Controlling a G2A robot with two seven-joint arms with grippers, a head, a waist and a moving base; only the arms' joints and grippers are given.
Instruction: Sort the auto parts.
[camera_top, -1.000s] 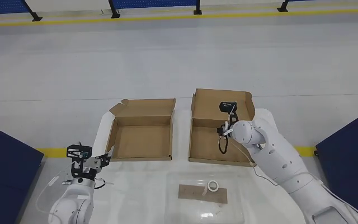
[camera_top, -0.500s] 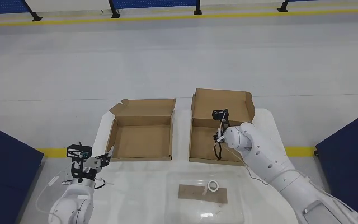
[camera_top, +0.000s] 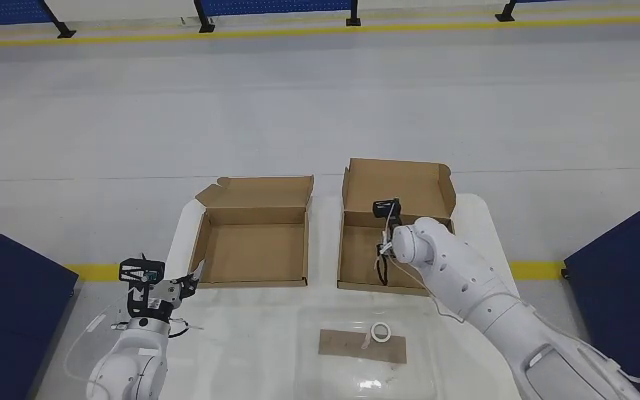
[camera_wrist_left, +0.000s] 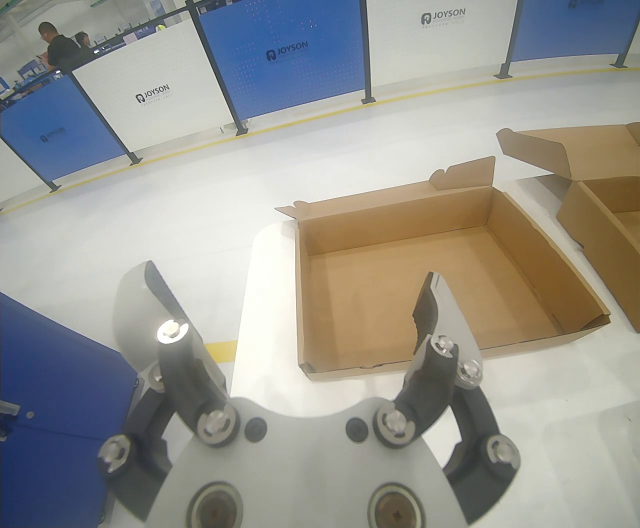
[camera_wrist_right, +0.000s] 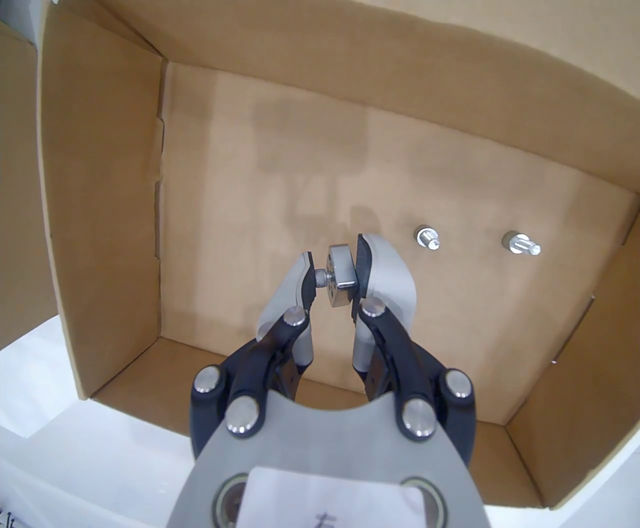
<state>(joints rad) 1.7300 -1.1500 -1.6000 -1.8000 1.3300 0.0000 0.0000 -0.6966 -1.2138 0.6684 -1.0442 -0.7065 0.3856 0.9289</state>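
Cardboard all round as the right gripper (camera_wrist_right: 334, 272) hung inside the right-hand box (camera_wrist_right: 100, 175), fingers pinched narrow on a small metal bolt (camera_wrist_right: 344, 275) held above the box floor. A second bolt (camera_wrist_right: 426, 236) and a third bolt (camera_wrist_right: 520, 245) stood on that floor, apart from each other and clear of the gripper. Left of that box sat the left-hand box (camera_wrist_left: 375, 260), and further left the left gripper (camera_wrist_left: 290, 280) hovered over the table (camera_wrist_left: 270, 325), fingers spread wide.
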